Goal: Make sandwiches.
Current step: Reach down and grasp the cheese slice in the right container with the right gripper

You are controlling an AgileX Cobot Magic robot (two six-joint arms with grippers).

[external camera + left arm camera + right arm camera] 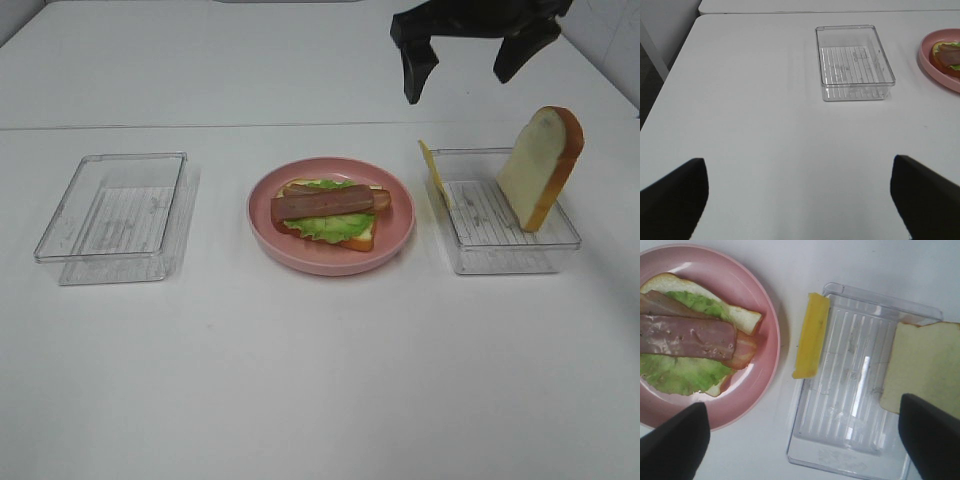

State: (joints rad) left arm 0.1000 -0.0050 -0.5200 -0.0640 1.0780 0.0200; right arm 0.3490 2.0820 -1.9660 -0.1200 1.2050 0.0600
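Observation:
On the pink plate lies an open sandwich: a bread slice, green lettuce and brown bacon strips on top; it also shows in the right wrist view. A yellow cheese square leans on the left wall of the right clear tray, and a bread slice stands upright against its right side. My right gripper hangs open and empty high above and behind that tray. My left gripper is open and empty over bare table, near the left clear tray.
The left clear tray holds nothing. A table seam runs across behind the trays. In the left wrist view the table's left edge drops off to the floor.

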